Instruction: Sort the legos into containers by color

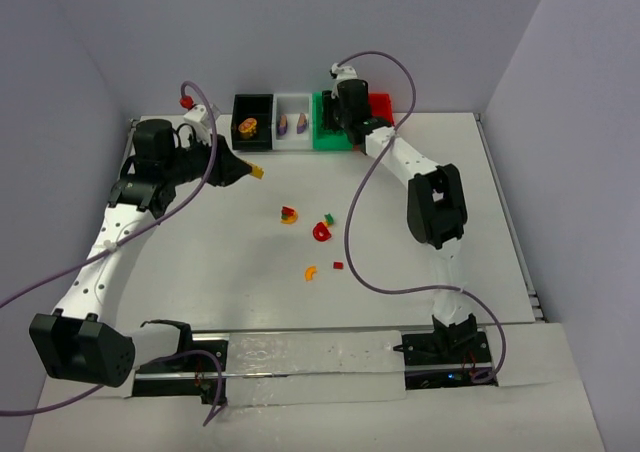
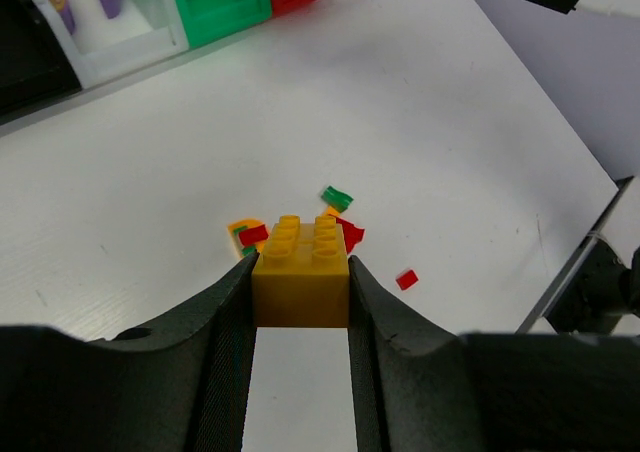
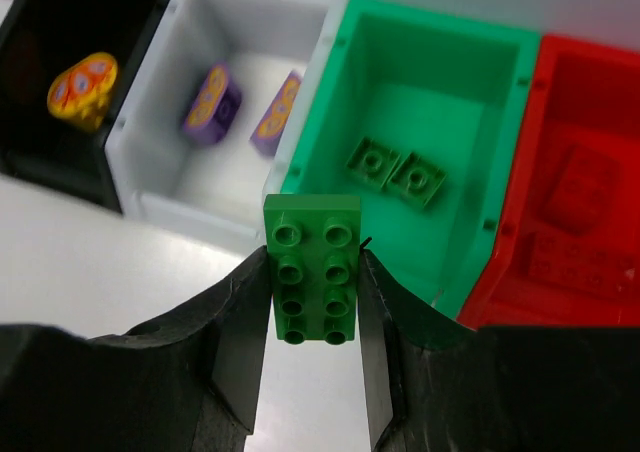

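Observation:
My left gripper (image 2: 300, 272) is shut on an orange-yellow lego brick (image 2: 300, 267), held above the table left of centre (image 1: 257, 172), short of the black container (image 1: 252, 105). My right gripper (image 3: 313, 262) is shut on a flat green lego plate (image 3: 312, 234), which hangs at the near-left rim of the green container (image 3: 430, 17). Two green pieces (image 3: 395, 170) lie inside that container. Loose legos lie mid-table: a mixed orange, red and green stack (image 1: 288, 214), a red curved piece (image 1: 321, 232), an orange curved piece (image 1: 311, 271) and a small red one (image 1: 338, 265).
Four bins stand in a row at the far edge. The black one holds an orange-yellow piece (image 3: 82, 90), and the white bin (image 3: 190, 217) holds two purple pieces (image 3: 210, 104). Red bricks (image 3: 575, 212) lie in the red bin (image 3: 590, 72). Purple cables loop over the table.

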`<state>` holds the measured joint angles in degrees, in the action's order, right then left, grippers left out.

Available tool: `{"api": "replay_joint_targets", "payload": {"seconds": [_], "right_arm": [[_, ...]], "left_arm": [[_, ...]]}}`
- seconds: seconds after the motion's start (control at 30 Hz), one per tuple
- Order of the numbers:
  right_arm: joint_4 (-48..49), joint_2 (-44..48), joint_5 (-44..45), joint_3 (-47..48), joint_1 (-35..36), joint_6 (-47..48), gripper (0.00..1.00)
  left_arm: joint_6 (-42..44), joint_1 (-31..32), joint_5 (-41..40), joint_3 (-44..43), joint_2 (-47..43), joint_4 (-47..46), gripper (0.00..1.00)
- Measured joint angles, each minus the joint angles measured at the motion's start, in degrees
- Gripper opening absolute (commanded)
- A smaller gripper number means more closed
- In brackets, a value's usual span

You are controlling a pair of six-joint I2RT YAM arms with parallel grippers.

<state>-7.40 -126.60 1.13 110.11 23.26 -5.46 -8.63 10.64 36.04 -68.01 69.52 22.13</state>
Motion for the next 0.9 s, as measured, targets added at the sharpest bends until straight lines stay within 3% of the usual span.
{"api": "replay_joint_targets", "payload": {"seconds": [0.37,0.43,0.47,0.5,0.53,0.57,0.63,0.77,0.9], "right_arm": [[8.6,-10.4,5.9,8.2,-0.4,-1.8,0.09],[9.5,-12.0,6.9,9.2,-0.4,-1.8,0.16],[10.2,-12.7,7.4,9.4,-0.4,-1.7,0.25],[10.6,-13.2,7.7,9.5,-0.4,-1.6,0.37],[10.8,-13.7,7.9,9.5,-0.4,-1.5,0.57],[10.9,-14.0,7.9,9.5,-0.4,-1.4,0.62],[11.0,-14.3,7.9,9.5,-0.4,-1.2,0.86],[11.2,-14.3,7.4,10.0,-0.4,-1.3,1.00],[10.9,-14.1,6.1,10.7,-0.4,-2.0,1.00]], "left_arm": [[-0.4,-0.6,-6.1,-0.1,0.1,-0.8,0.00],[-0.5,-0.6,-7.2,-0.6,0.7,-0.9,0.00],[-0.7,-0.6,-8.0,-0.7,0.9,-1.0,0.00],[-1.2,-0.6,-8.9,-0.7,1.0,-1.1,0.00],[-1.8,-0.6,-10.0,-0.7,1.0,-1.1,0.00],[-2.4,-0.6,-11.2,-0.7,1.0,-1.2,0.00],[-3.3,-0.6,-13.1,-0.7,1.0,-1.6,0.00],[-4.6,-0.6,-15.9,-0.7,1.2,-2.6,0.00],[-4.3,-0.6,-18.7,-0.7,1.9,-3.8,0.00]]}}
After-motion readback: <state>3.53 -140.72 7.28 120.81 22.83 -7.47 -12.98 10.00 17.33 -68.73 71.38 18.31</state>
